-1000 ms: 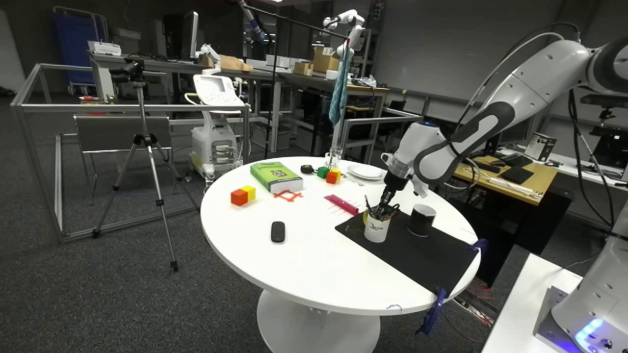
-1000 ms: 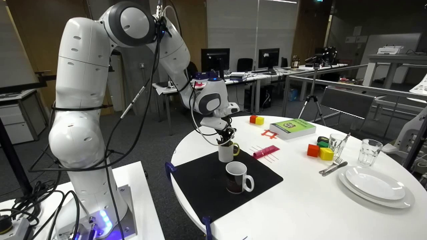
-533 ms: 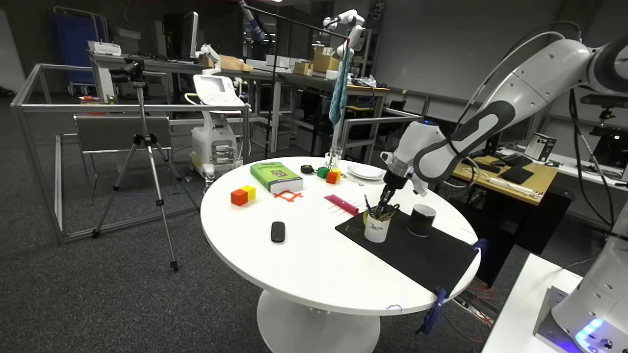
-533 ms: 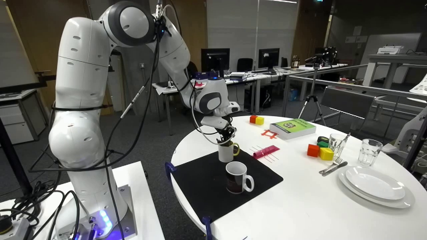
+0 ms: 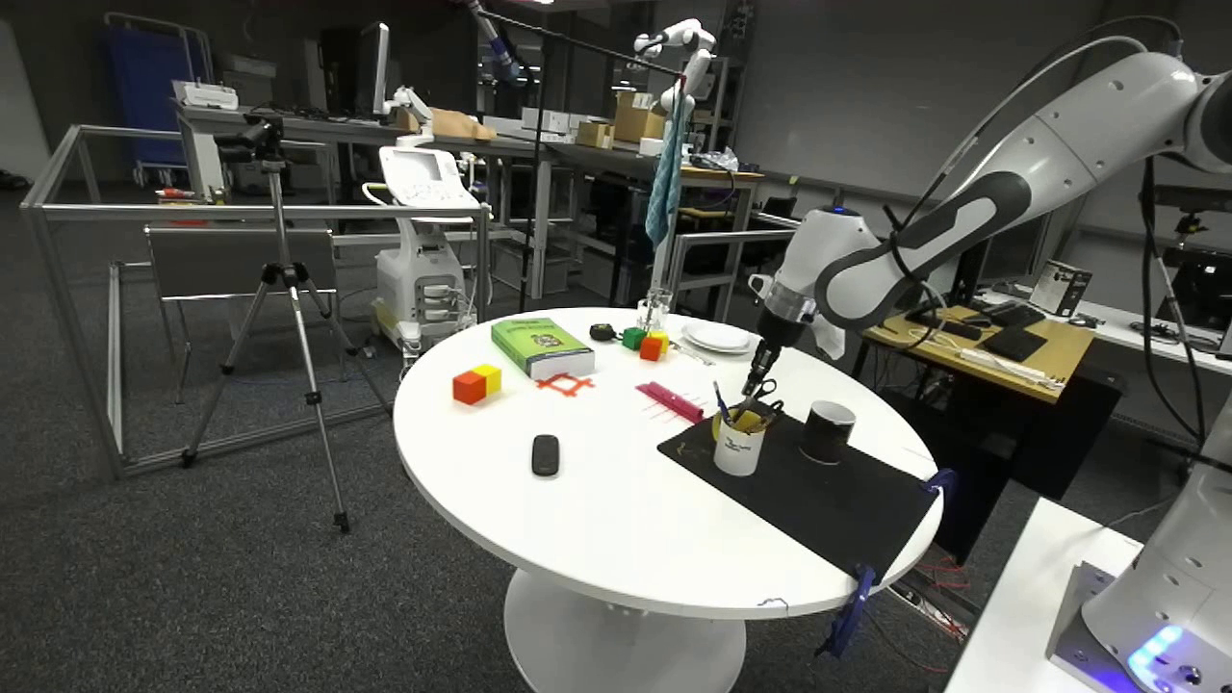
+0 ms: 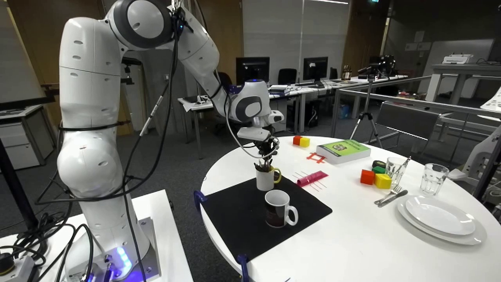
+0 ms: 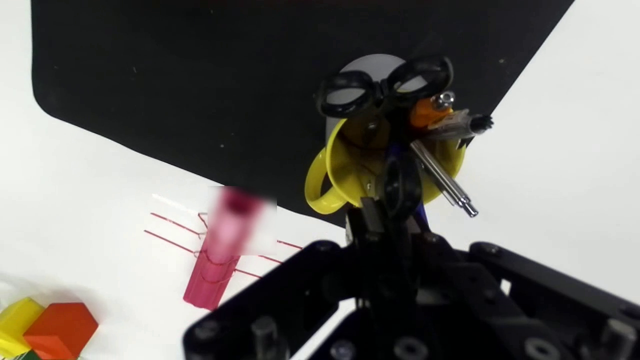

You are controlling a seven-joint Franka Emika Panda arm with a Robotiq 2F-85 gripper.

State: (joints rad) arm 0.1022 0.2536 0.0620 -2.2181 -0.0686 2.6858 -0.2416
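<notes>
My gripper (image 7: 393, 220) is just above a white mug (image 5: 739, 454) with a yellow inside and handle. Its fingers are closed around the dark handle of a pair of scissors (image 7: 400, 207); the lower part of these scissors is hard to make out. In the mug stand a second pair of black-handled scissors (image 7: 378, 91), a silver pen (image 7: 444, 181) and other writing tools. The mug is upright on a black mat (image 6: 231, 213). Next to it, in both exterior views, is a white mug (image 6: 275, 214) with a large dark print.
A pink roll (image 7: 212, 280) lies beside the mat, which is held to the round table by clamps (image 5: 847, 616). Farther off are a green book (image 5: 549, 348), coloured cubes (image 6: 368, 177), glasses (image 6: 433, 179), cutlery (image 6: 393, 198) and plates (image 6: 442, 219). A dark oblong object (image 5: 546, 455) lies alone.
My gripper has risen out of the mug's contents, and a scissors handle has come up with it. The arm has drawn up and back a little; the mug stays in place.
</notes>
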